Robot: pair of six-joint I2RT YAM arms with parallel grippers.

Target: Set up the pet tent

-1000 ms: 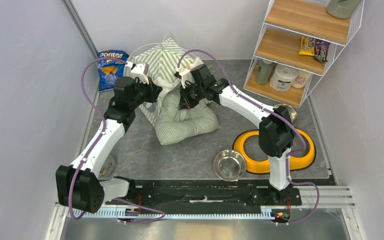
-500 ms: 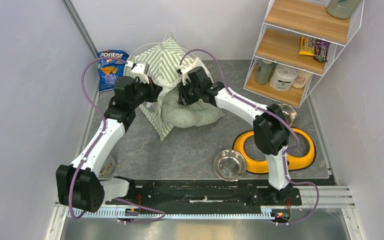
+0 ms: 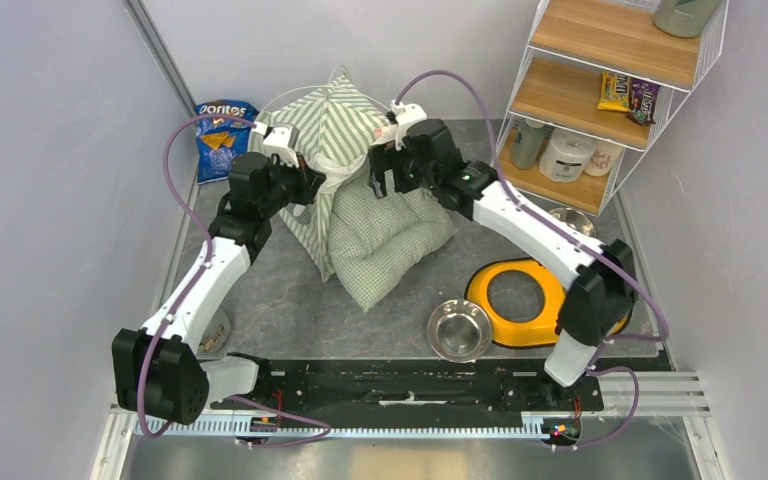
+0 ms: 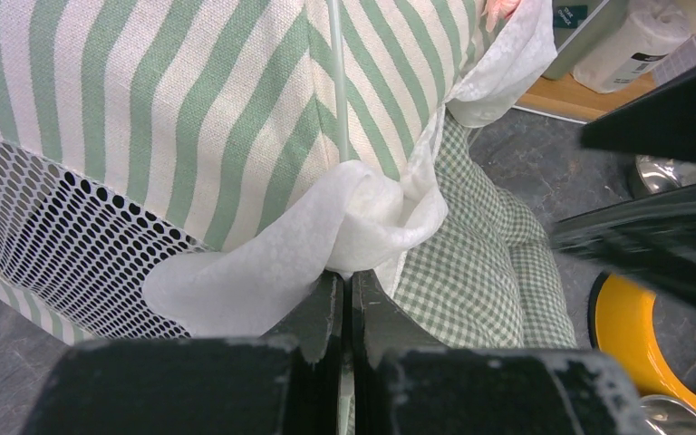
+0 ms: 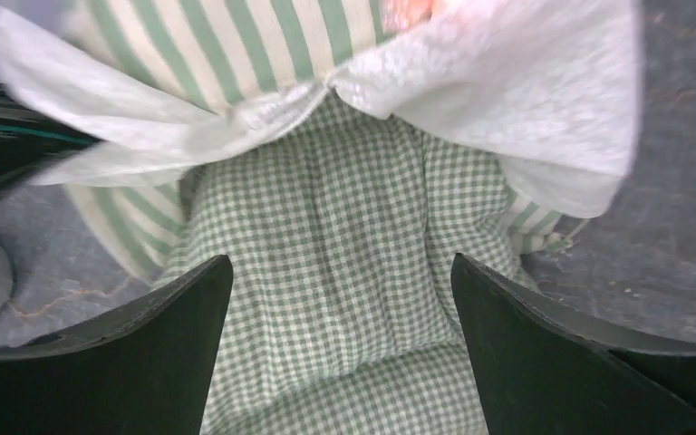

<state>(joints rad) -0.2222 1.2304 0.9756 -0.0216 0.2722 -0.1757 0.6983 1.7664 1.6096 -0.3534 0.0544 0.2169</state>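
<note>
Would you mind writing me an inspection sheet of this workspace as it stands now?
Surface: grey table, no spill seen.
Job's things: pet tent upright at the back; checked cushion lying at its opening.
Clutter: Doritos bag, steel bowl, yellow bowl holder.
Grippers: left gripper shut on the tent's white curtain; right gripper open above the cushion.
Cables: purple cables loop off both arms, none seen snagged.
Surroundings: wire shelf at right, stocked.
</note>
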